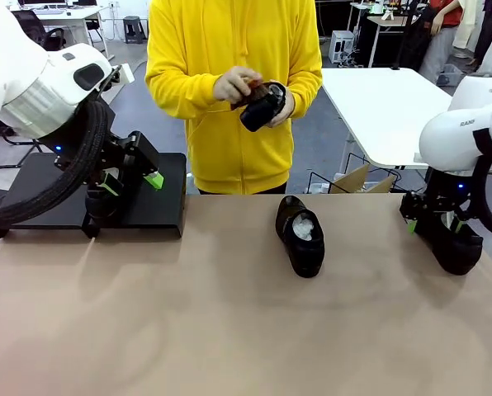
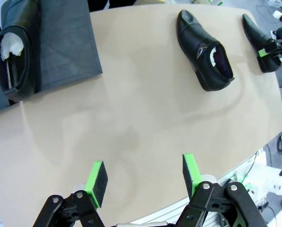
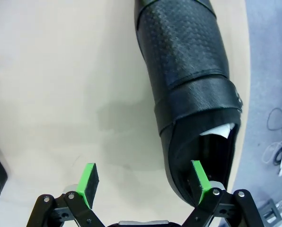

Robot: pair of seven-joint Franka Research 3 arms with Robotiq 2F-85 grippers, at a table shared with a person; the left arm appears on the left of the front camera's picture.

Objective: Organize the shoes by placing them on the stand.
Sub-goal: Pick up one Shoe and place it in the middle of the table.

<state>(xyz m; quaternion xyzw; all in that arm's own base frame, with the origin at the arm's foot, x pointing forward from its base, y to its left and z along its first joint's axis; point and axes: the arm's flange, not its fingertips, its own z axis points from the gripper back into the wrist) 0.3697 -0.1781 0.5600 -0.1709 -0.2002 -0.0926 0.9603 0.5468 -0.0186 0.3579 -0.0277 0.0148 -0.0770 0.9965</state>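
We found the stand (image 1: 165, 210) just beside the left gripper (image 1: 130, 181), whose jaws stood spread and empty; the first shoe (image 2: 15, 47) lay on the stand. The right gripper (image 3: 143, 184), likewise spread, straddled the second shoe (image 3: 188, 71) at its heel wall, one pad over the opening, probably to pinch the rim. The third shoe (image 1: 302, 235) lay well apart, between both grippers. All looked glossy black, stuffed with white paper.

Four black shoes (image 1: 302, 239) (image 1: 262, 106) (image 3: 188, 61) (image 2: 18, 47), one stand (image 1: 159, 210), one person (image 1: 229, 82)
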